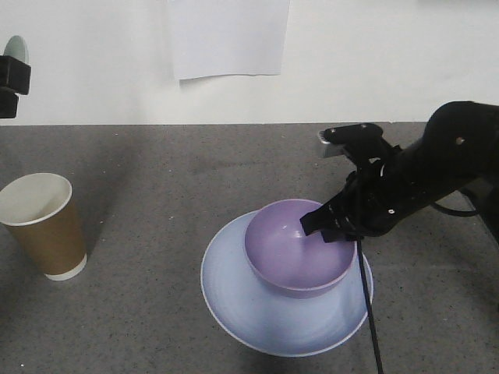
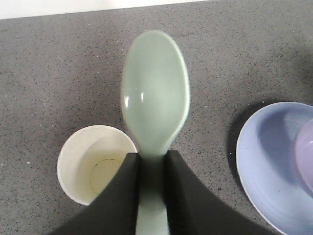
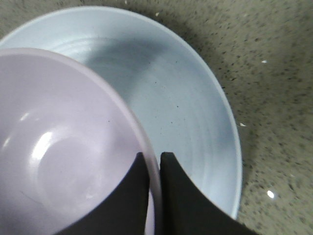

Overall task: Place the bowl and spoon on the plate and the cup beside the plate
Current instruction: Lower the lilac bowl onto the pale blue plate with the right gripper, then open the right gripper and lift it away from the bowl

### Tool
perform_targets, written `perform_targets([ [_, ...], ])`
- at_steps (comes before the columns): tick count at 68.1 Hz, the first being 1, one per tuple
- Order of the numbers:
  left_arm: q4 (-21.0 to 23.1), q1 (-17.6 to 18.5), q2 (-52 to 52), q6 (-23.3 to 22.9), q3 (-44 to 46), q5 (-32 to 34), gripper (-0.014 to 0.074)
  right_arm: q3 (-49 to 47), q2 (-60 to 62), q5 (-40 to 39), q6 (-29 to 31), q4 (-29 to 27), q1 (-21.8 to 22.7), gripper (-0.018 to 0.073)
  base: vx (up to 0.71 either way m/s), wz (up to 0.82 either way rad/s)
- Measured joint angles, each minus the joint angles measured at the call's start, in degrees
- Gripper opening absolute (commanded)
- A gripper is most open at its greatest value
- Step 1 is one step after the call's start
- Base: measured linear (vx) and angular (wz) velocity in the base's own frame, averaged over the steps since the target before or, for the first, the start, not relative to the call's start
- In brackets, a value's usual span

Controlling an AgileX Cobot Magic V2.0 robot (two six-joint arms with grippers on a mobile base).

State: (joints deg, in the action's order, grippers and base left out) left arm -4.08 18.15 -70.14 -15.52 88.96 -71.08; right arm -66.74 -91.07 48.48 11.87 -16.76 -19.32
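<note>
Right claw (image 3: 154, 156) pinches bowl (image 3: 63, 147) rim — left claw (image 2: 151, 156) grips spoon (image 2: 155, 88).

a dark grey speckled tabletop (image 1: 179, 167) carries two things directly. a brown paper cup with a white inside (image 1: 48, 234) stands upright near its left edge. a round, shallow, pale blue-lilac plastic plate (image 1: 234, 300) lies flat toward the front edge, well apart from the cup.

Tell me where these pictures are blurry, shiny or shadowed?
Left wrist view: the spoon sits close to the lens, softly blurred, with two small glints. Right wrist view: pale highlights inside the bowl, whose shadow darkens the plate; the fingers are featureless black. Front view: slightly grainy, a dark shadow under the plate's near edge.
</note>
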Motion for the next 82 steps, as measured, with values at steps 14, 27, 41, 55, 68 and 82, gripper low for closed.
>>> perform_targets([
  [14,0.0,0.0,0.0,0.0,0.0,0.0,-0.0006,0.3,-4.3,-0.6,1.8,-2.6,-0.4,-0.0003,0.0,0.0],
  [27,0.0,0.0,0.0,0.0,0.0,0.0,-0.0006,0.3,-5.5,-0.9,2.4,-3.8,-0.4,0.0024,0.0,0.0],
  [41,0.0,0.0,0.0,0.0,0.0,0.0,-0.0006,0.3,-5.5,-1.0,2.4,-3.8,-0.4,0.016,0.0,0.0],
  [55,0.0,0.0,0.0,0.0,0.0,0.0,-0.0006,0.3,-5.4,-1.0,2.0,-3.8,-0.4,0.0384,0.0,0.0],
  [68,0.0,0.0,0.0,0.0,0.0,0.0,-0.0006,0.3,-4.1,-1.1,1.0,-3.4,-0.4,0.0535,0.0,0.0],
  [82,0.0,0.0,0.0,0.0,0.0,0.0,-0.0006,0.3,-0.7,-1.2,-0.1,-1.6,-0.4,0.0545,0.0,0.0],
])
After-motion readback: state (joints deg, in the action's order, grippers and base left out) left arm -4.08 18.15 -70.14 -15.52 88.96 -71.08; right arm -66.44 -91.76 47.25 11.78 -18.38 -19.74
